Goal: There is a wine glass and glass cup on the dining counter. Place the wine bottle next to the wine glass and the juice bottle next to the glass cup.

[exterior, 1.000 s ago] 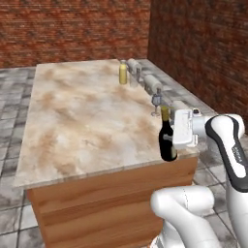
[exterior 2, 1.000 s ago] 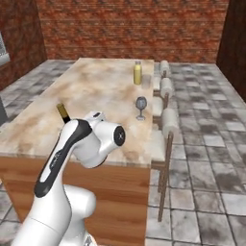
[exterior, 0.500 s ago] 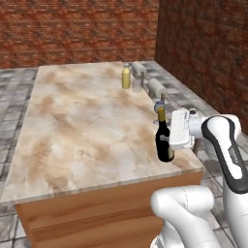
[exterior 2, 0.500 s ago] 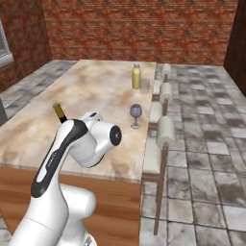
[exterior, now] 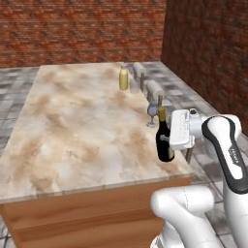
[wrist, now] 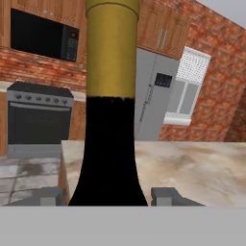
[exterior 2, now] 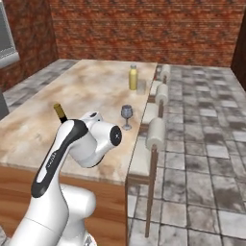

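The hand (exterior: pixel 170 138) is closed on the wine bottle (exterior: pixel 164 138), gripping its dark body from the side and holding it upright near the right edge of the desk (exterior: pixel 82 126), close to the near corner; whether the bottle's base rests on the desk or hangs just above it cannot be told. In the hand view the wine bottle (wrist: pixel 110 120) stands between the two finger tips (wrist: pixel 166 194), its gold foil neck rising to the top. The wine glass (exterior: pixel 152 112) stands just beyond the bottle, near it but apart. Farther along the same edge, well apart from these, the juice bottle (exterior: pixel 124 79) stands upright with the glass cup (exterior: pixel 134 85) just beside it. Padded stools (exterior 2: pixel 155 132) line that side of the desk.
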Motion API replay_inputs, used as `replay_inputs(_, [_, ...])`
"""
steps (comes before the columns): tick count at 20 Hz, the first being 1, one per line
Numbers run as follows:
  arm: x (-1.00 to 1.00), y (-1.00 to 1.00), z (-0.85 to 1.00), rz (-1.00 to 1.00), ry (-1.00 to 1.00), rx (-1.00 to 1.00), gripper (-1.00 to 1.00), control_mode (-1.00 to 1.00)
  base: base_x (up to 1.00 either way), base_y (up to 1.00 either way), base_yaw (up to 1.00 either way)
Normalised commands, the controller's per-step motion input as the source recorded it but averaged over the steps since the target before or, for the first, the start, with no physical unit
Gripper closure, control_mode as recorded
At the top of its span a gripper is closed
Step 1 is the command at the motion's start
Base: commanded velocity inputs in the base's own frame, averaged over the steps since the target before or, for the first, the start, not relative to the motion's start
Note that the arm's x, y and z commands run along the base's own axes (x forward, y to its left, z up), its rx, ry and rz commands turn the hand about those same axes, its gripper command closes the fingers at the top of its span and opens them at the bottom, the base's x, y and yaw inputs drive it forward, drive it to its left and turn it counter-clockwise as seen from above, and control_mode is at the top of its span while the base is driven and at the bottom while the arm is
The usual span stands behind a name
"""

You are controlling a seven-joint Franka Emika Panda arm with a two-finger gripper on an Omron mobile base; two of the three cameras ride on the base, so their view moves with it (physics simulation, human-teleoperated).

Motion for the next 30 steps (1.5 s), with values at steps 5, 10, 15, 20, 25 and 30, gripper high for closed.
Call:
replay_inputs(5, [0.00, 0.00, 0.00, 0.00, 0.00, 0.00, 1.00, 1.00, 0.47, -0.45, 0.03])
replay_inputs(10, [0.00, 0.00, 0.00, 0.00, 0.00, 0.00, 1.00, 1.00, 0.56, -0.38, 0.04])
replay_inputs(15, [0.00, 0.00, 0.00, 0.00, 0.00, 0.00, 1.00, 1.00, 0.50, -0.30, 0.07])
replay_inputs(20, [0.00, 0.00, 0.00, 0.00, 0.00, 0.00, 1.00, 1.00, 0.35, -0.17, 0.10])
replay_inputs(25, [0.00, 0.00, 0.00, 0.00, 0.00, 0.00, 1.00, 1.00, 0.02, 0.00, 0.00])
replay_inputs(30, [0.00, 0.00, 0.00, 0.00, 0.00, 0.00, 1.00, 1.00, 0.00, 0.00, 0.00])
